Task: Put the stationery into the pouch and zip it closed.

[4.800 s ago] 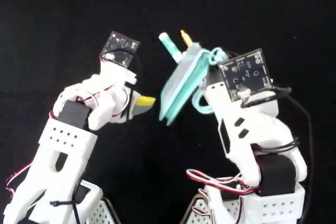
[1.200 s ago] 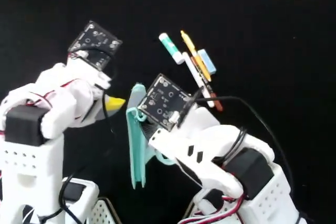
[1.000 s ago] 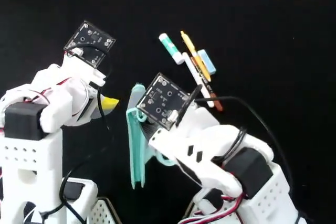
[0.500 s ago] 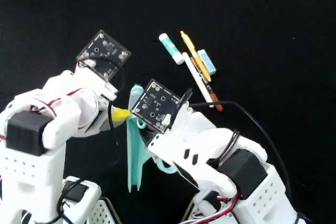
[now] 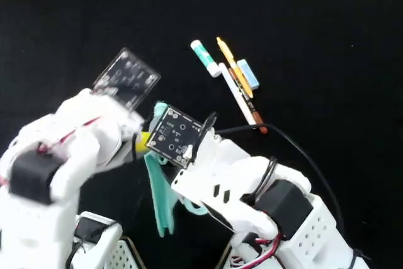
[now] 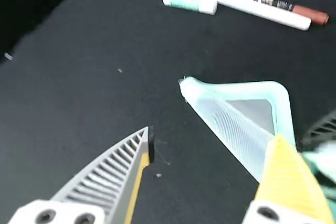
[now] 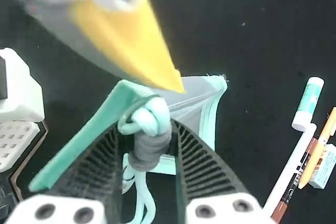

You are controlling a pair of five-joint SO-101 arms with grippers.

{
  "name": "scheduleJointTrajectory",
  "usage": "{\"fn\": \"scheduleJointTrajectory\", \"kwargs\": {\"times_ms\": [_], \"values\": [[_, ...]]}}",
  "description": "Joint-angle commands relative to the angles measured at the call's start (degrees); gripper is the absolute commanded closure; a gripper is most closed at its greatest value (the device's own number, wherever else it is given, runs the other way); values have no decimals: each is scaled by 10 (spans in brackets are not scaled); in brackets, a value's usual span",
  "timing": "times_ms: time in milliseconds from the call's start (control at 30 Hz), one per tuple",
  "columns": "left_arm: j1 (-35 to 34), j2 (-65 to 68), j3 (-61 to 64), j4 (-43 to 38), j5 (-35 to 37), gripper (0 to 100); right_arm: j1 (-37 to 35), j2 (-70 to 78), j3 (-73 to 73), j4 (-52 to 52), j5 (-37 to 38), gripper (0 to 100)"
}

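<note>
Black cloth covers the worktop (image 5: 327, 36), where two white arms crowd over a teal pouch (image 5: 160, 200). At left, the left tool (image 6: 212, 135) stands open, its grey and yellow fingers astride the pouch's corner, the yellow one right at the fabric, with no grip made yet. At centre the pouch is held edge-up by the right tool (image 7: 147, 129), which is clamped on the teal pull cord (image 7: 148, 115) at the pouch's end. To the right, well apart from the pouch, the stationery lies bunched on the cloth: a glue stick (image 5: 204, 57), a white pen (image 5: 238, 96), an orange pen (image 5: 232, 67) and a blue eraser (image 5: 248, 74), none of it packed. Whether the zip is already parted cannot be told.

The step in hand appears to be opening the pouch — one tool on the cord, the other placed to take the rim. The next move likely calls for the left tool to close on that corner so the two can pull against each other — a shallow bite on thin fabric could slip.
</note>
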Motion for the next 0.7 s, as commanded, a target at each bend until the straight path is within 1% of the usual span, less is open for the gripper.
{"fn": "scheduleJointTrajectory", "kwargs": {"times_ms": [0, 100, 167, 300, 400, 500, 633, 667], "values": [[9, -54, -51, 35, 4, 650, 2, 8, 42, 4, 8, 985], [11, -69, -31, 68, -6, 650, 2, 8, 42, 5, 8, 985], [9, -73, 0, 69, -25, 652, 2, 8, 42, 7, 8, 985], [9, -73, 46, 60, -28, 653, 2, 8, 42, 10, 8, 985], [9, -74, 87, 40, -28, 653, 2, 8, 42, 19, 10, 985], [8, -74, 143, 18, -28, 654, 3, 8, 44, 41, 41, 985], [8, -74, 235, -48, -25, 654, 3, 8, 72, 65, 61, 985], [8, -74, 252, -64, -15, 654, 3, 7, 81, 66, 61, 985]]}}
